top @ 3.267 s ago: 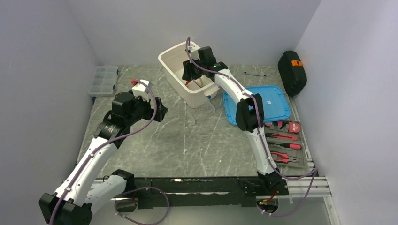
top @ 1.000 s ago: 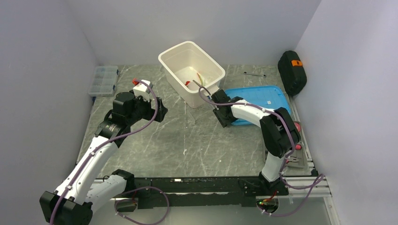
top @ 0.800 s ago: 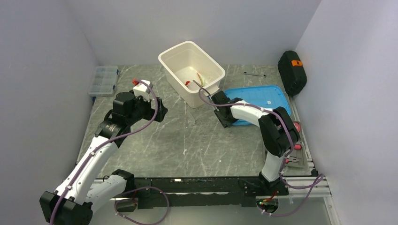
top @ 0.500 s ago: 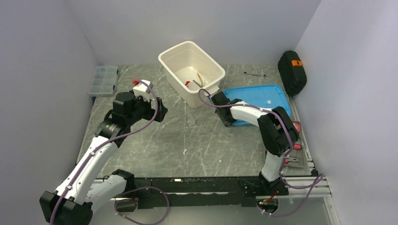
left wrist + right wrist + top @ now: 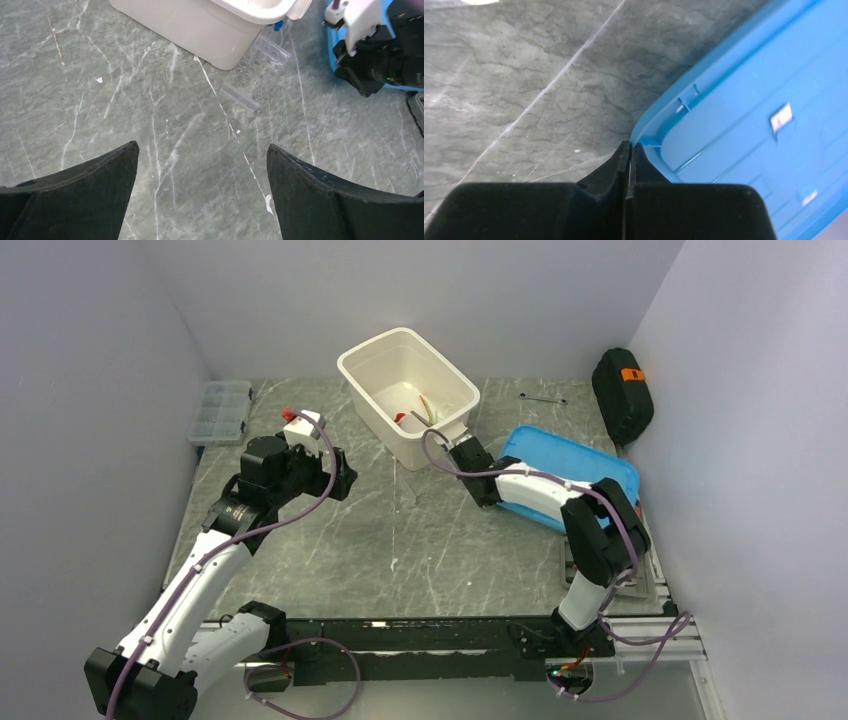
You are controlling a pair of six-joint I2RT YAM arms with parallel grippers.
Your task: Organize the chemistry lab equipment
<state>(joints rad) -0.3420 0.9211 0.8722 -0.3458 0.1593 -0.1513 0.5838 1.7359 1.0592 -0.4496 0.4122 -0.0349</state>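
The right gripper (image 5: 629, 148) pinches the lid's (image 5: 734, 130) edge; the bin (image 5: 347, 367) holds some items, while rack (image 5: 256, 70) and bottle (image 5: 303, 425) wait.

You see only the red tip and white shoulder of the squeeze bottle (image 5: 300, 421) behind the left arm (image 5: 262, 475). The blue lid (image 5: 570, 465) and right arm (image 5: 590, 530) cover most of the tool tray (image 5: 648, 580). Items in the white bin (image 5: 425, 445) are too small to name; vials (image 5: 276, 25) barely peek past it.
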